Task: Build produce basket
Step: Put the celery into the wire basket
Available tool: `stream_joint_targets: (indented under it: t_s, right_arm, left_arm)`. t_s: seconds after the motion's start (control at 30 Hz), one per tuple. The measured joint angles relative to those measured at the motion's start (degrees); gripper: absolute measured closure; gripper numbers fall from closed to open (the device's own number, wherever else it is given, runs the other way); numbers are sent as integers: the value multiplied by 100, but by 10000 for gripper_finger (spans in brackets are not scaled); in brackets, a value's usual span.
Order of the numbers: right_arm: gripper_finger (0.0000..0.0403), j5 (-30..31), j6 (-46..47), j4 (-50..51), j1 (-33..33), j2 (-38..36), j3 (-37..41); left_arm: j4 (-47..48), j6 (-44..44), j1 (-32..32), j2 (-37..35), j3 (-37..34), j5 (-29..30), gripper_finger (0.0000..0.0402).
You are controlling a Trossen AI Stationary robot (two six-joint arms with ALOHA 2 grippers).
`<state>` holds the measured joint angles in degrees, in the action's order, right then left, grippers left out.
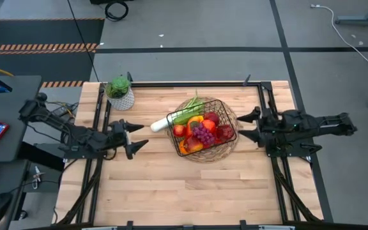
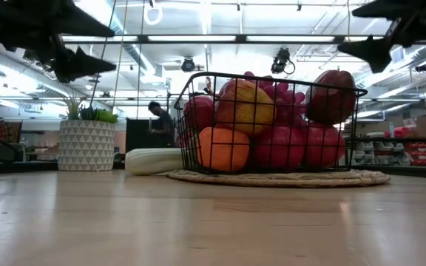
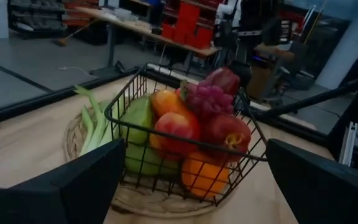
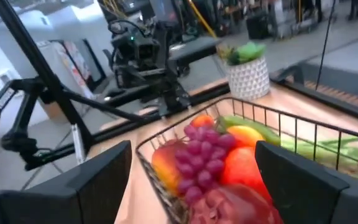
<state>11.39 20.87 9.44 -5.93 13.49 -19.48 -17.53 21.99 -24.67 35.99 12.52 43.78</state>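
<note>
Worktop (image 1: pixel 171 191) of pale wood planks carries everything, with the two dark arms drawn back to opposite sides. Left pincer (image 1: pixel 131 137) hangs with its fingers spread wide and empty, well apart from the load; right pincer (image 1: pixel 250 125) is likewise parted and holding nothing, just beside the mat's edge. Both point inward at the basket (image 1: pixel 224 106), which sits mid-worktop on a round woven mat (image 1: pixel 232 148), probably to keep it steady. Produce fills it to the rim: a leek (image 1: pixel 171 121) lies outside the wire on the left arm's side, while red apples (image 1: pixel 225 132), an orange (image 2: pixel 223 148) and purple grapes (image 1: pixel 202 134) heap together. A potted plant (image 1: pixel 119 92) stands apart by the far edge. Filling looks unfinished.
</note>
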Motion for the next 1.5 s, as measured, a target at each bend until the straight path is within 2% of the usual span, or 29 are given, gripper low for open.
stream_joint_targets:
  t_s: [0.1, 0.23, 0.33, 0.47, 0.57, 0.87, 1.0, 1.1, 1.23, 1.33, 1.5]
  right_arm:
    - [56, -1, -203, -615, 0, -237, 534]
    - [57, -684, -307, -1064, 4, -608, 1017]
    - [57, -855, -272, -1107, 2, -927, 1244]
    - [57, -1156, -263, -1049, 4, -1330, 1382]
    - [57, -1369, -263, -937, 4, -1317, 1408]
    - [57, -1396, -6, -1121, 2, -1315, 1731]
    - [57, -1403, 457, -1234, 3, -1312, 1860]
    - [57, -1404, 805, -1216, 2, -1303, 1912]
    - [57, -1404, 909, -1238, 2, -1302, 1912]
    - [57, -1404, 909, -1237, 3, -1302, 1912]
    - [57, -1404, 906, -1240, 2, -1302, 1912]
  left_arm:
    - [328, 328, 254, 0, 1, -254, 6]
    - [1012, 1080, 643, 2, 3, -976, 6]
    - [1401, 1367, 941, 0, 3, -1508, 6]
    - [1518, 1314, 1321, 0, 3, -1914, 6]
    - [1522, 1150, 1575, 0, 3, -2114, 6]
    - [2372, 1052, 2145, 4, 3, -2492, 6]
    - [2288, 1059, 2322, 127, 3, -2930, 6]
    - [2206, 1008, 2431, 433, 3, -2952, 6]
    - [1975, 567, 2727, 1044, 113, -2786, 6]
    - [1955, -267, 2944, 1542, 420, -2587, 6]
    - [1952, -1432, 3437, 2495, 971, -2675, 6]
